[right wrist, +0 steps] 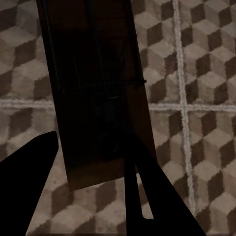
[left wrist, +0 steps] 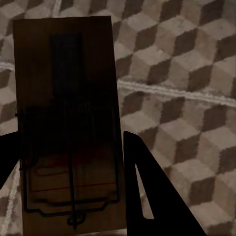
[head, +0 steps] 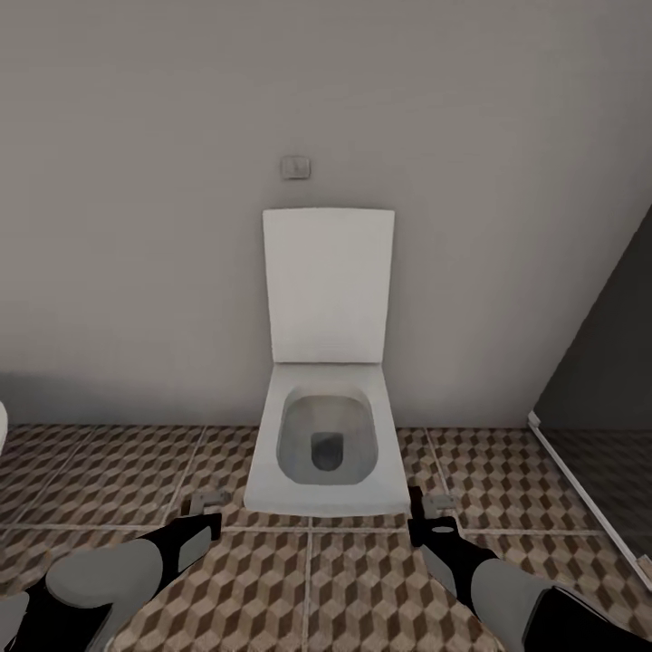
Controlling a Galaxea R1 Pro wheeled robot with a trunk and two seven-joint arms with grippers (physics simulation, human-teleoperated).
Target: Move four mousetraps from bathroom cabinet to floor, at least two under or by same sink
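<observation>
Toilet [head: 324, 426] stood against the grey wall straight ahead of both arms, white and square, lid raised, small flush plate [head: 294, 167] on the wall above it. Left end effector [head: 206, 503] was low over the bathroom floor [head: 308, 589], just off the toilet's left front corner; right end effector [head: 433, 503] sat just off the right front corner. Each was clenched on a mousetrap. Left wrist view showed the left mousetrap [left wrist: 66, 123] gripped between the dark fingers [left wrist: 152, 196], a tan-brown board with dark wire parts and a faint red outline near the held end, sticking out past the fingertips above the cube-patterned tiles, not touching them as far as could be told. Right wrist view showed the right mousetrap [right wrist: 96, 93], darker brown, held the same way between the fingers [right wrist: 147, 196], tilted slightly, over a crossing of pale grout lines. Dark glass panel [head: 602, 380] with a white frame stood to the right of the right end effector.
</observation>
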